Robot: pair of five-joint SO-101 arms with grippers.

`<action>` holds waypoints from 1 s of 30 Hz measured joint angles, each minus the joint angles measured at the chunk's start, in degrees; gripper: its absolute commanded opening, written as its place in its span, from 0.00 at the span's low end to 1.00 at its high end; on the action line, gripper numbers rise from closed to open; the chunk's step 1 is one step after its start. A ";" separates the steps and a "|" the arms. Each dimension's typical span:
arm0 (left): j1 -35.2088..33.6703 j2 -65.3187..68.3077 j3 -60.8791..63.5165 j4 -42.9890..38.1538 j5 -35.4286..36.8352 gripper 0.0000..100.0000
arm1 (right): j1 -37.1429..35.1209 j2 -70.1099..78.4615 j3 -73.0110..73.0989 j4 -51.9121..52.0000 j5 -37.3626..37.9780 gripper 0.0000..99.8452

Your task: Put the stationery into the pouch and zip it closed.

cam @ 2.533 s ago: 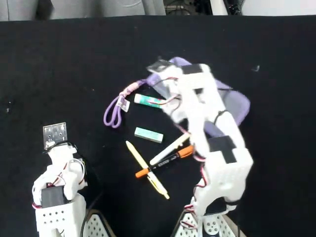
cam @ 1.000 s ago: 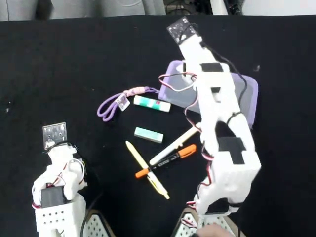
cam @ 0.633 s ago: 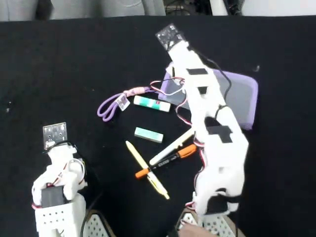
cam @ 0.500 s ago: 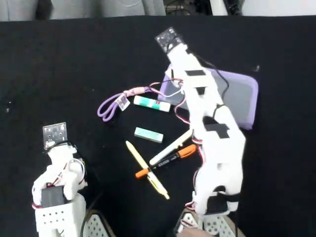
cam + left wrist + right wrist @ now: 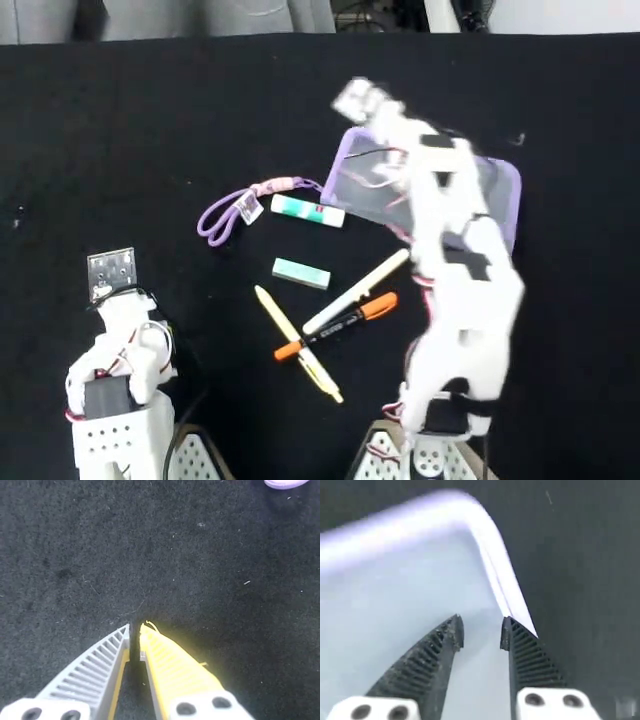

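The purple pouch (image 5: 498, 200) with a clear window lies flat at the back right of the black table. My right arm (image 5: 445, 215) stretches over it. My right gripper (image 5: 481, 630) hangs open just above the pouch's clear face (image 5: 395, 605), near its purple rim (image 5: 492, 570), with nothing between its fingers. Left of the pouch lie a green-and-white stick (image 5: 308, 210), a teal eraser (image 5: 301, 273), a yellow pen (image 5: 297, 343), a white marker (image 5: 357, 292) and an orange marker (image 5: 335, 326). My left gripper (image 5: 135, 630) is shut and empty above bare cloth.
A purple lanyard (image 5: 240, 210) trails from the pouch's left corner toward the stationery. My left arm (image 5: 120, 350) sits folded at the front left. The table (image 5: 150, 120) is covered in black cloth, with its back edge along the top of the high view.
The pouch went from bunched up under my right arm to lying flat. My right arm then moved toward the back of the table over the pouch. The left arm kept still.
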 measured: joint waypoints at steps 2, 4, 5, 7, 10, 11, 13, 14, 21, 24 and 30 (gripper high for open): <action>0.00 0.00 0.00 0.00 0.00 0.05 | 4.40 0.00 0.00 2.02 0.00 0.15; 0.00 0.00 0.00 0.00 0.00 0.05 | 9.14 0.00 -0.09 3.96 0.35 0.15; 0.00 0.00 0.00 0.00 0.00 0.05 | 11.43 0.00 -0.09 4.92 1.32 0.15; 0.00 0.00 0.00 0.00 0.00 0.05 | 15.82 -0.09 -0.09 7.47 5.01 0.15; 0.00 0.00 0.00 0.00 0.00 0.05 | 21.80 -0.18 -0.18 10.90 11.16 0.15; 0.00 0.00 0.00 0.00 0.00 0.05 | 23.03 -0.18 -0.18 11.52 12.75 0.15; 0.00 0.00 0.00 0.00 0.00 0.05 | 24.79 -0.88 -0.62 12.31 15.03 0.15; 0.00 0.00 0.00 0.00 0.00 0.05 | 25.85 -1.14 -1.05 12.84 15.56 0.15; 0.00 0.00 0.00 0.00 0.00 0.05 | 30.24 -6.51 -1.41 14.51 16.00 0.15; 0.00 0.00 0.00 0.00 0.00 0.05 | 27.69 -9.76 -1.14 17.23 16.00 0.15; 0.00 0.00 0.00 0.00 0.00 0.05 | 11.08 -13.80 -1.23 19.08 12.48 0.15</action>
